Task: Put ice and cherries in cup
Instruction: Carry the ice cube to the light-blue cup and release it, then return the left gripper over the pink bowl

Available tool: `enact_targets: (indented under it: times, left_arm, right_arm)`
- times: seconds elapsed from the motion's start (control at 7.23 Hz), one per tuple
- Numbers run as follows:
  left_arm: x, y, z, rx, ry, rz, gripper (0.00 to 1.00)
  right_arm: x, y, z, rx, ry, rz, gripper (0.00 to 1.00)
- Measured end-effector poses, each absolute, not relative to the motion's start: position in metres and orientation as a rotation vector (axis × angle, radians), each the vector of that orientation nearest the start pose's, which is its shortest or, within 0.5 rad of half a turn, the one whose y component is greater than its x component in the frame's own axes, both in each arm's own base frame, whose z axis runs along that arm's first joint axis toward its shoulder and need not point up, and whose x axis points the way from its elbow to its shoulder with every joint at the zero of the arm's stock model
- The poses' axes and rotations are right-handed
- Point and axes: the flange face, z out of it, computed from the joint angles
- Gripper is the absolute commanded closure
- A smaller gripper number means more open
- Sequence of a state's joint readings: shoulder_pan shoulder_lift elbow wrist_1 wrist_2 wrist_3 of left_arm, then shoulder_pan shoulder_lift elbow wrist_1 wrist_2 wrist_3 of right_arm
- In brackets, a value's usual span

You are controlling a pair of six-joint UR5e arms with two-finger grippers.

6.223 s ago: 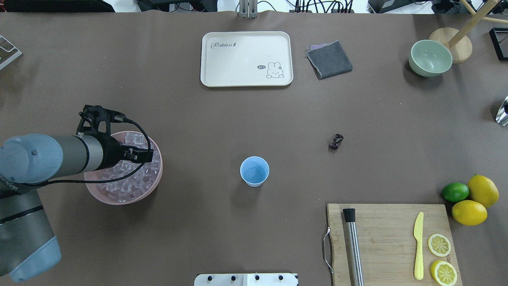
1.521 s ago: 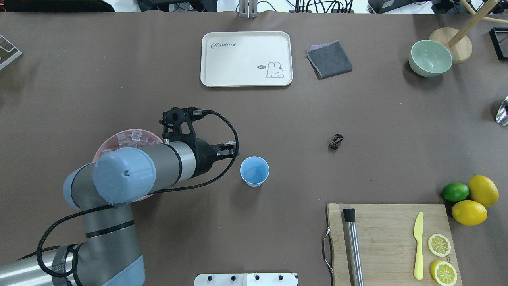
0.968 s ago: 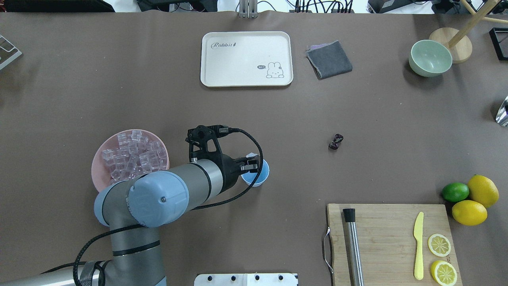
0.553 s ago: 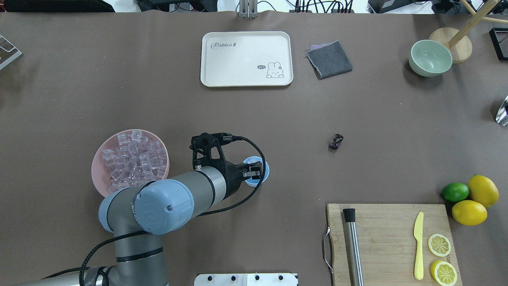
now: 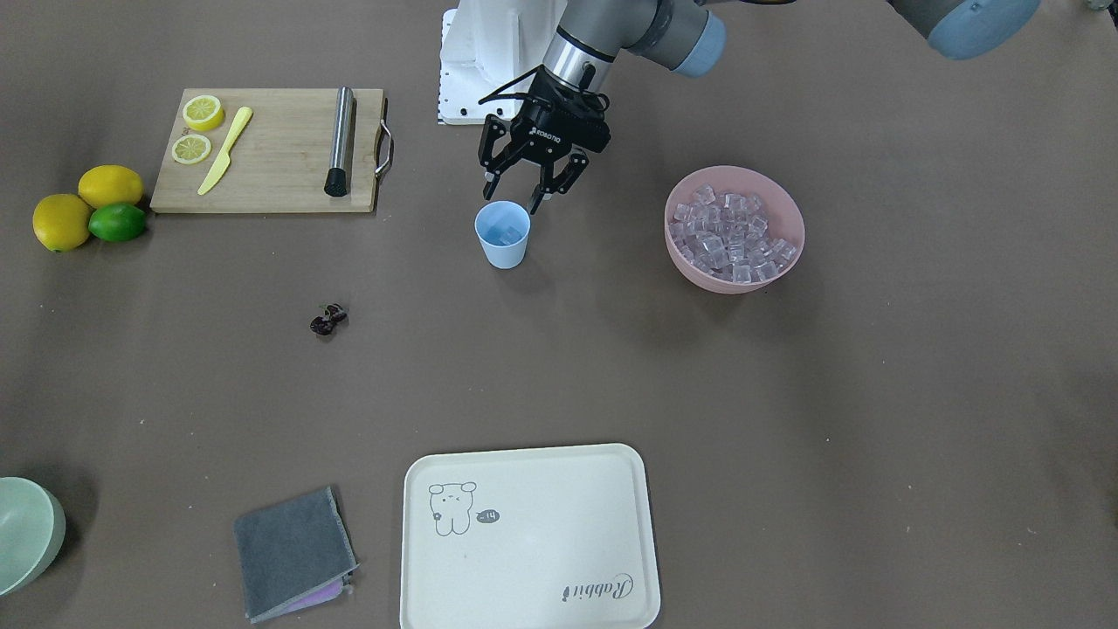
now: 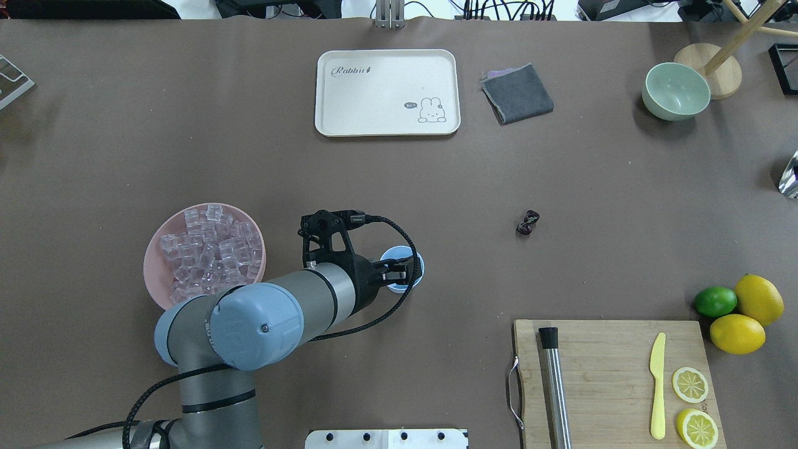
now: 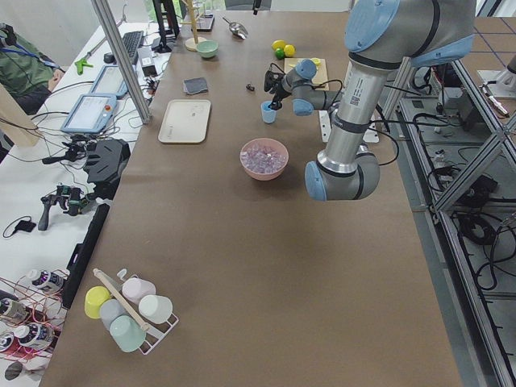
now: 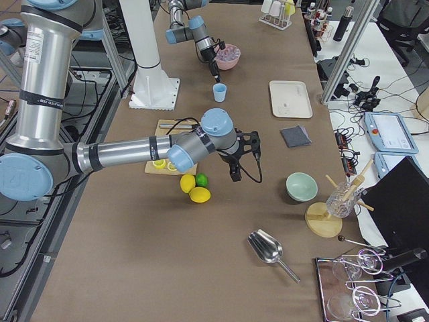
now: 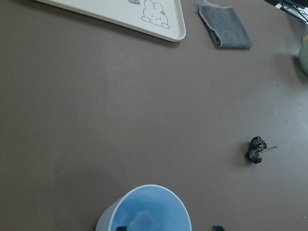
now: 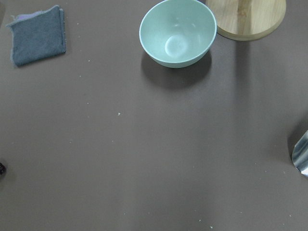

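The light blue cup [image 5: 502,249] stands mid-table, with one ice cube [image 5: 506,234] lying in it; the left wrist view shows the cube [image 9: 142,222] too. My left gripper [image 5: 516,196] hovers just above the cup's rim, open and empty; in the overhead view the gripper [image 6: 408,273] covers most of the cup [image 6: 419,268]. More ice [image 5: 727,232] fills the pink bowl [image 5: 739,286]. The cherries [image 5: 327,321] lie on the table apart from the cup. My right gripper [image 8: 234,176] shows only in the exterior right view, near the lemons; it is open.
A cutting board [image 6: 598,374] holds a yellow knife [image 6: 657,386], lemon slices [image 6: 690,384] and a metal rod [image 6: 554,386]. Two lemons [image 6: 737,333] and a lime [image 6: 715,301] lie beside it. A cream tray [image 6: 386,92], grey cloth [image 6: 517,93] and pale green bowl [image 6: 676,91] sit at the far side.
My left gripper went from the pink bowl to above the cup with an ice cube, then opened; the cube now lies in the cup.
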State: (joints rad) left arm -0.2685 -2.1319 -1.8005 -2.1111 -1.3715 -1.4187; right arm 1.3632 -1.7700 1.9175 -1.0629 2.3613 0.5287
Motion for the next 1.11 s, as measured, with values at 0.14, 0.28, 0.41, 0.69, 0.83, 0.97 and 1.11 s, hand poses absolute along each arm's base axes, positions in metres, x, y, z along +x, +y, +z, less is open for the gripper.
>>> enact_targets:
  times: [0.14, 0.28, 0.41, 0.69, 0.83, 0.97, 1.11]
  left_arm:
    - [0.556, -0.312, 0.169, 0.444, 1.268, -0.231, 0.03]
    - [0.553, -0.312, 0.167, 0.447, 1.272, -0.23, 0.03]
    - [0.545, -0.314, 0.164, 0.445, 1.28, -0.22, 0.03]
    - [0.502, -0.327, 0.181, 0.418, 1.274, -0.162, 0.03]
    - [0.472, -0.344, 0.206, 0.404, 1.244, -0.138, 0.03]
    - [0.441, -0.366, 0.234, 0.406, 1.195, -0.118, 0.03]
    - [0.414, -0.383, 0.262, 0.424, 1.138, -0.095, 0.03]
  right_arm:
    - [-0.027, -0.43, 0.516, 0.304, -0.931, 0.036, 0.0]
    - [-0.027, -0.43, 0.516, 0.304, -0.931, 0.036, 0.0]
    - [-0.027, -0.43, 0.516, 0.304, -0.931, 0.035, 0.0]
    - [-0.027, -0.43, 0.516, 0.304, -0.932, 0.034, 0.0]
    - [-0.027, -0.429, 0.516, 0.303, -0.932, 0.034, 0.0]
    - [-0.027, -0.429, 0.517, 0.302, -0.932, 0.034, 0.0]
    - [-0.027, -0.429, 0.517, 0.302, -0.932, 0.034, 0.0]
